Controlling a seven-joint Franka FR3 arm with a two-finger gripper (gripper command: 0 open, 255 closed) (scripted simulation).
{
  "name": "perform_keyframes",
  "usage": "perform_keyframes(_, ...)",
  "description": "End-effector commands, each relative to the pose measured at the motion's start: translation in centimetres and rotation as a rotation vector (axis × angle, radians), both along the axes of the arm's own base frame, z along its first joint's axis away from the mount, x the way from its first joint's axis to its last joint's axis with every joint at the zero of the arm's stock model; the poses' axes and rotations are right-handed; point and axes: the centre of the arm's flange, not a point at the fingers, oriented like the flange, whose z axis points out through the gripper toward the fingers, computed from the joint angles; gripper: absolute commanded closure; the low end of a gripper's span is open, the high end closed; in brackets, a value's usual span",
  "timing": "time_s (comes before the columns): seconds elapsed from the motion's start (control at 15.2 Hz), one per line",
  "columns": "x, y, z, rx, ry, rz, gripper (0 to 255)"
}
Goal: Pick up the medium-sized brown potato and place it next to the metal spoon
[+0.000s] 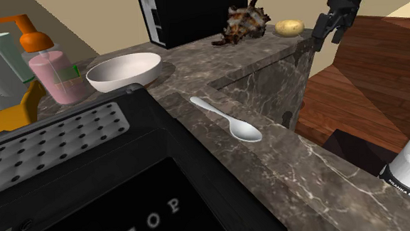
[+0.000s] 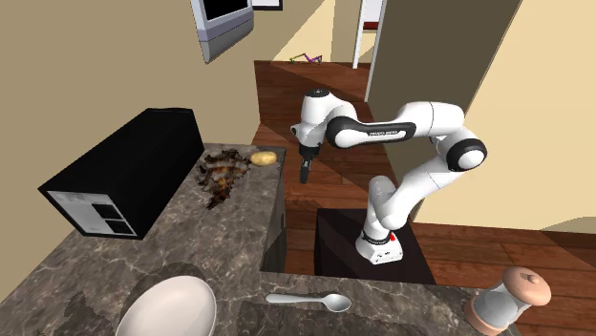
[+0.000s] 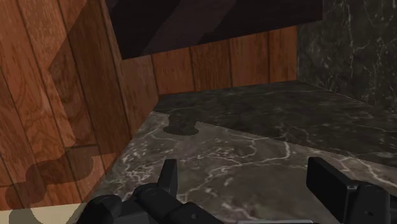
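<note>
Hanging off the far end of a dark marbled counter, I take things from the biggest down. The counter runs in an L, with wooden floor beyond its end. A black box stands on the counter against the wall.

A white bowl sits upright on the counter, well apart from that end. Beside the black box lies a spiky brown-and-cream shell.

The spoon lies flat on the nearer run of counter, between the bowl and the counter's edge. It touches nothing else.

The potato is tan and smooth. It rests on the counter's end, just beside the shell and close to the corner. It is well apart from the spoon.

My gripper is just past that corner, near the potato but not touching it. In the second exterior view it points down over the floor, beside the counter's end wall. My fingers stand wide apart, and between them I see only marble.
</note>
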Motion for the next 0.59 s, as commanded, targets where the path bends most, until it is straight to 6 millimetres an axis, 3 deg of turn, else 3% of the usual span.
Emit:
perform_keyframes(0.0, 0.0, 0.0, 0.0, 0.000, 0.000, 0.000, 0)
perform_keyframes(0.53, 11.1, -3.9, 3.7, 0.007, 0.122, 0.000, 0)
